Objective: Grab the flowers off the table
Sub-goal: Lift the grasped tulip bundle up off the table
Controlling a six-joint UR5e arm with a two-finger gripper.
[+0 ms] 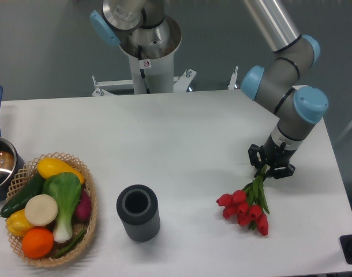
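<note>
Flowers look light, floppy and crushable; my claw is closed on their stem ends at the right, gripping gently.

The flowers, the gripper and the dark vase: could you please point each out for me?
flowers (243,209): fixed camera, on the red tulip heads.
gripper (270,171): fixed camera, between the fingertips, at the stem ends.
dark vase (141,224): fixed camera, on its ribbed side wall.

A robotics lab is indicated: an industrial arm is mounted on a metal pedestal behind a plain white table, a bare grey wall is seen behind, and props are staged, namely a basket of toy produce and a ribbed vase.
</note>
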